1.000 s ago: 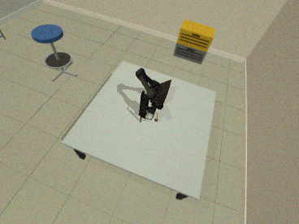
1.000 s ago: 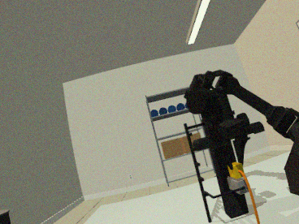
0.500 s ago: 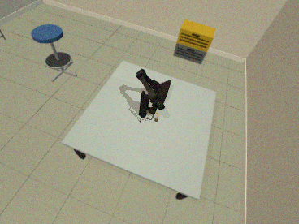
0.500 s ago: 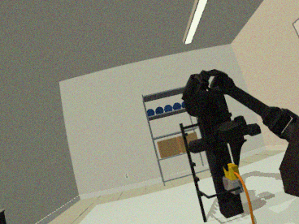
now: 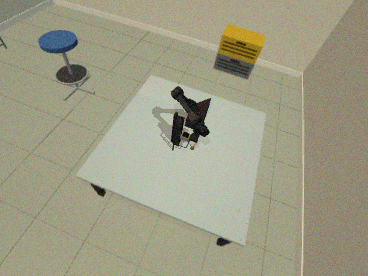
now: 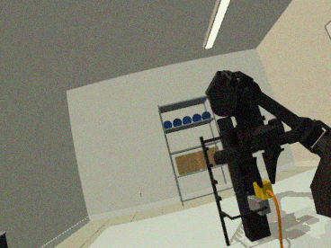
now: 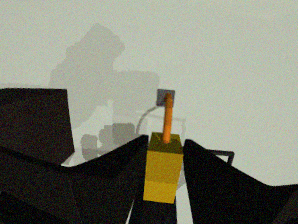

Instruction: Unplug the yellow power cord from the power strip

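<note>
The yellow plug [image 6: 262, 190] [image 7: 163, 172] is between the two black fingers of my gripper [image 7: 166, 143], which is open around it. The orange part of the cord [image 6: 279, 216] [image 7: 168, 120] leaves the plug and hangs down in the exterior view; in the wrist view it runs to a small grey block [image 7: 161, 98]. A grey socket-like block [image 6: 257, 204] is just below the plug in the exterior view, beside a thick upright black bar [image 6: 257, 230] that looks like the power strip. Whether the plug's prongs are in a socket is hidden. The top view is too small to tell.
A thin black ladder-like frame [image 6: 214, 181] stands beside the black bar; part of a thin frame [image 7: 231, 154] shows right of the fingers in the wrist view. The dark brown arm base [image 6: 323, 189] [image 7: 32, 125] is close by. All stands on the white table [image 5: 200, 200].
</note>
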Motion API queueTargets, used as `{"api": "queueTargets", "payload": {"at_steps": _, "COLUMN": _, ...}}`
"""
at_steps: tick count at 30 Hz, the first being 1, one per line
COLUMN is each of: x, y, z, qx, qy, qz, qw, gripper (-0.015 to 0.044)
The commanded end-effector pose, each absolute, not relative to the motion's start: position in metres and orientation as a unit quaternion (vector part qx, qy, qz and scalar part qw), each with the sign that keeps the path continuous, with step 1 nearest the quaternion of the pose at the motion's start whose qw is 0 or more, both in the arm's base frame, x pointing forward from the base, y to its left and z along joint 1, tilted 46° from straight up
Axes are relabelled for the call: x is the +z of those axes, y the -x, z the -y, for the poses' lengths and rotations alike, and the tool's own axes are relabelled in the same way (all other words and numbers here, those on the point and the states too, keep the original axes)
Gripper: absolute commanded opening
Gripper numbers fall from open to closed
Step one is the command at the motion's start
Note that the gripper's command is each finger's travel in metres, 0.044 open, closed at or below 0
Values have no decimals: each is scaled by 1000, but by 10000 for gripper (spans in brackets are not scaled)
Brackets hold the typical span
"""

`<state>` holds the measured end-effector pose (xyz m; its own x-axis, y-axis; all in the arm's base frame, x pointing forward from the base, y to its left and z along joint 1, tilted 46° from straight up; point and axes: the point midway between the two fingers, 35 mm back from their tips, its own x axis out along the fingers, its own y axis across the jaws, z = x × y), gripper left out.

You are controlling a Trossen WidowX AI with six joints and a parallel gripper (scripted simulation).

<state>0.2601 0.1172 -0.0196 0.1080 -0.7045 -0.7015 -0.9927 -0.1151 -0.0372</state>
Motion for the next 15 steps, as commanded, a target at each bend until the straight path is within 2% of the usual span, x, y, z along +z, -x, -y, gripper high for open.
{"api": "queueTargets", "payload": {"at_steps": 1, "x": -22, "y": -261, "z": -121, "qx": 271, "qy": 694, "qz": -611, "qw": 268, "gripper": 26}}
{"api": "queueTargets", "payload": {"at_steps": 15, "x": -27, "y": -260, "z": -129, "qx": 270, "qy": 694, "qz": -611, "qw": 267, "gripper": 394}}
